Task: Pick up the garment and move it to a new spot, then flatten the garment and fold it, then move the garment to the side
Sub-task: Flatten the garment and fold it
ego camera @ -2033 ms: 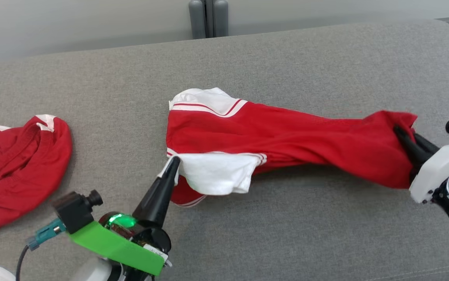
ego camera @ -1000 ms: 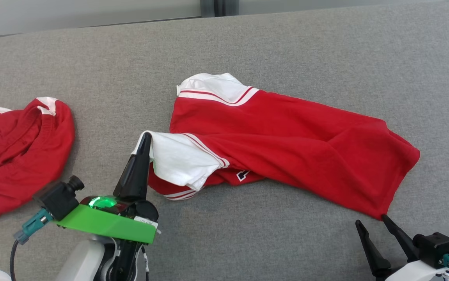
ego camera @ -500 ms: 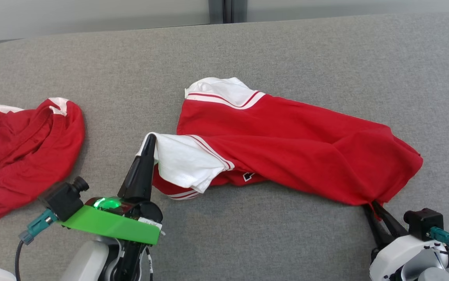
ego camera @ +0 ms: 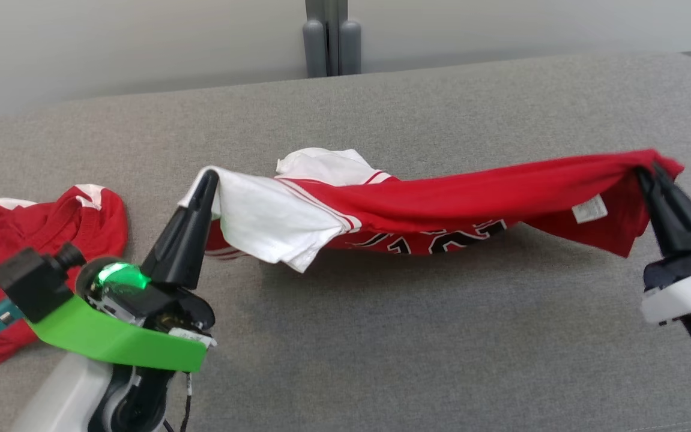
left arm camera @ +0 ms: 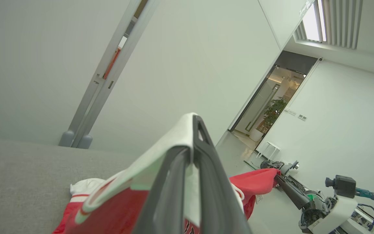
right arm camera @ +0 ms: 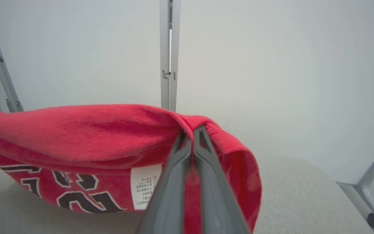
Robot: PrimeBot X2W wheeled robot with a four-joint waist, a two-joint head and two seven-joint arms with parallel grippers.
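The left gripper [ego camera: 206, 177], fingers clenched, is grasping the white sleeve [ego camera: 261, 225] of the garment [ego camera: 471, 192] at 9 o'clock. The right gripper [ego camera: 649, 172], fingers clenched, is grasping the red hem [ego camera: 618, 180] at 3 o'clock. The garment is hanging stretched between them over the worktop [ego camera: 381, 336].

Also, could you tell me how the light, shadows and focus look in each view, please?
Head view: soft, even light; the lifted garment casts a diffuse shadow on the grey cushion. Left wrist view: strongly tilted, and the ceiling light is blown out. Right wrist view: the garment near the lens is fuzzy, its label print unreadable.
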